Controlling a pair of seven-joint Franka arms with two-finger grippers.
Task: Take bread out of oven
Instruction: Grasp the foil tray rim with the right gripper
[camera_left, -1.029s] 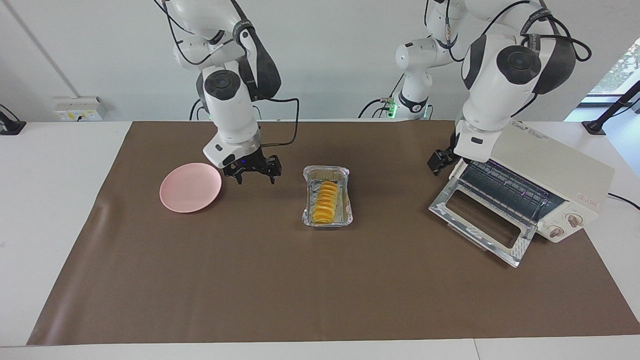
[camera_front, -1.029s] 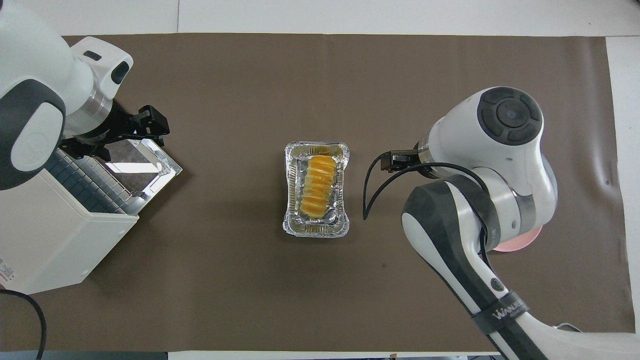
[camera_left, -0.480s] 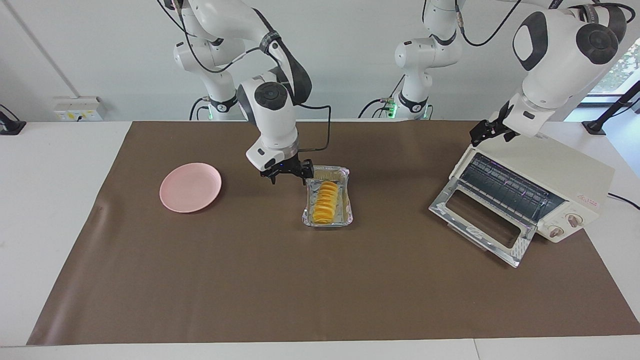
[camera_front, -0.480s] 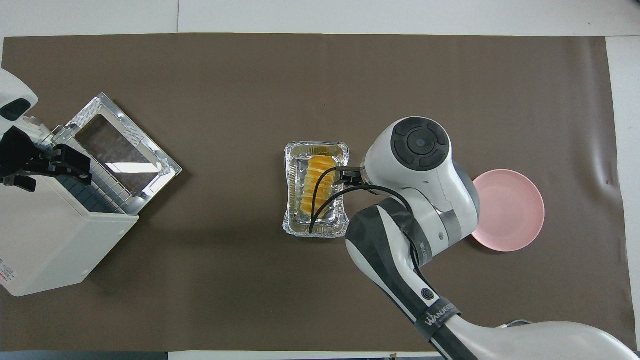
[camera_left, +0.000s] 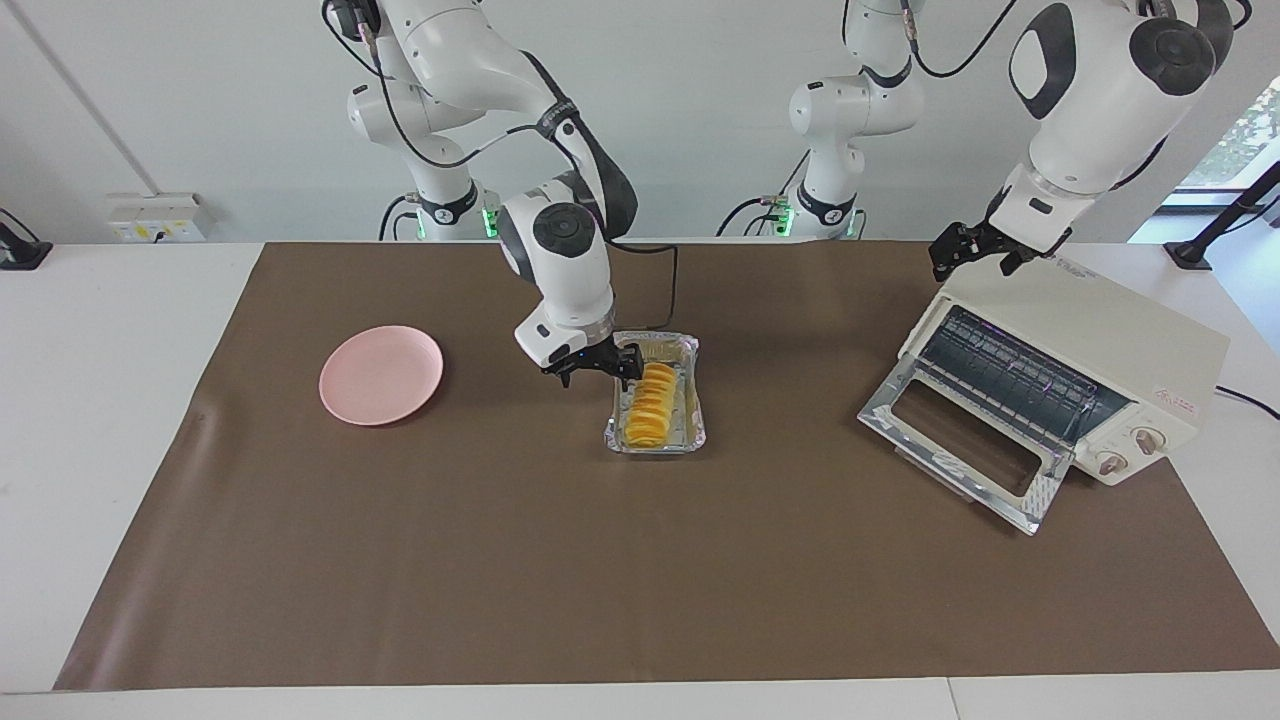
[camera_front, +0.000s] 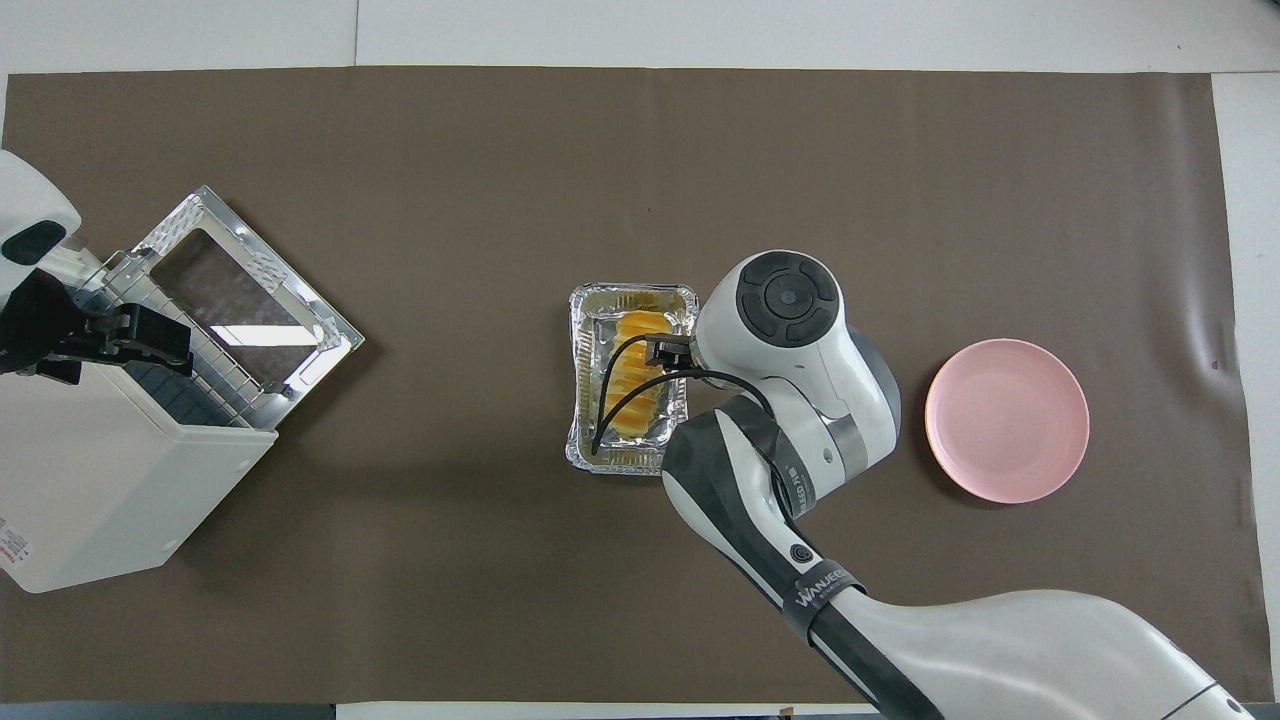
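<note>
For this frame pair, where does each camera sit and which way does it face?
Facing view: high across the table, looking at the robots; both arms are cut off at the top, right gripper by the foil tray, left gripper over the oven.
Overhead view: above the robots' end, looking steeply down; the arms enter from below.
Both show the bread, tray, oven and pink plate, half a turn apart.

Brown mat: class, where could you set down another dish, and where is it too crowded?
Free: the bare brown mat from the foil tray to the edge farthest from the robots, and the strip between the tray and the pink plate. Crowded: at the tray, where the right gripper hangs open beside the bread, and before the oven with its dropped door.
</note>
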